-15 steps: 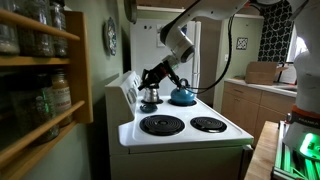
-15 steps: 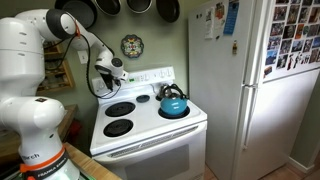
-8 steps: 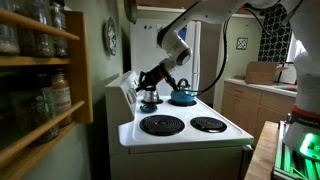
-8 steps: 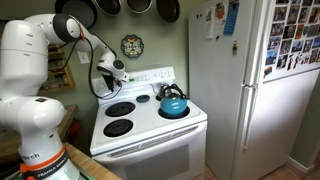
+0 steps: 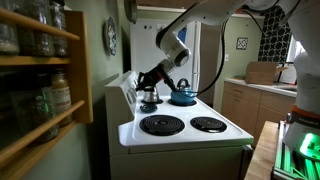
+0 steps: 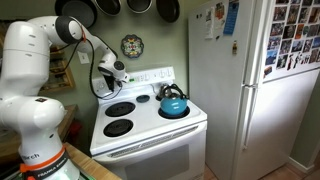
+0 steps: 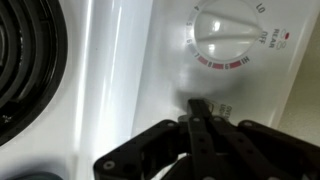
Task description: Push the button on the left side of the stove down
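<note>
The white stove (image 5: 185, 135) with black coil burners shows in both exterior views (image 6: 150, 128). Its slanted control panel (image 6: 150, 76) rises at the back. My gripper (image 5: 138, 79) reaches to the panel's left end (image 6: 119, 73). In the wrist view the gripper (image 7: 200, 106) is shut, with both fingers pressed together. Their tips rest on the white panel just below a round white knob (image 7: 226, 36). The button itself is hidden under the fingertips. A coil burner (image 7: 25, 50) lies at the left of that view.
A blue kettle (image 5: 182, 96) sits on the front right burner (image 6: 173, 104) close beside the arm. A tall white refrigerator (image 6: 262, 85) stands next to the stove. Wooden shelves with jars (image 5: 40, 80) and a decorative wall plate (image 6: 132, 45) are nearby.
The gripper has edged a little closer to the control panel's left end. The jaws stay shut and the kettle has not moved.
</note>
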